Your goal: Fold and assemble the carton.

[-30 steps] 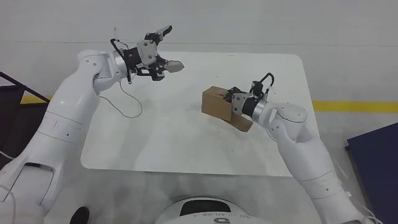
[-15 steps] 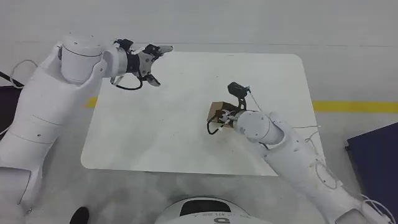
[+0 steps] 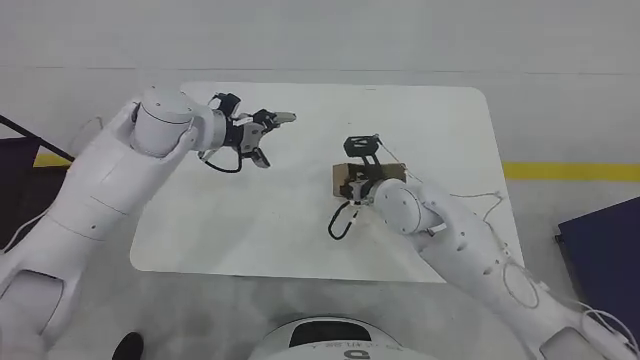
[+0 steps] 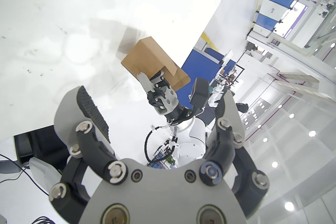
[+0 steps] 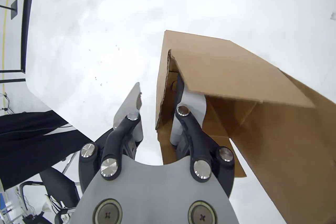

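Right fingers (image 5: 130, 114) straddle one carton (image 5: 223, 70) wall, unclamped; left fingers (image 4: 90, 110) hang released, well apart. Carton sits on the worktop (image 3: 300, 220), right of middle. Its body is squared up and the end is unclosed; I judge flap-folding remains.

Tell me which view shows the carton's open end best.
Right wrist view: the carton is close, its open end facing the camera, the right pincer astride one wall. Left wrist view shows it far off, from outside; top view, partly hidden by the arm.

Wide gap between left gripper (image 3: 272, 138) and carton (image 3: 347, 173)
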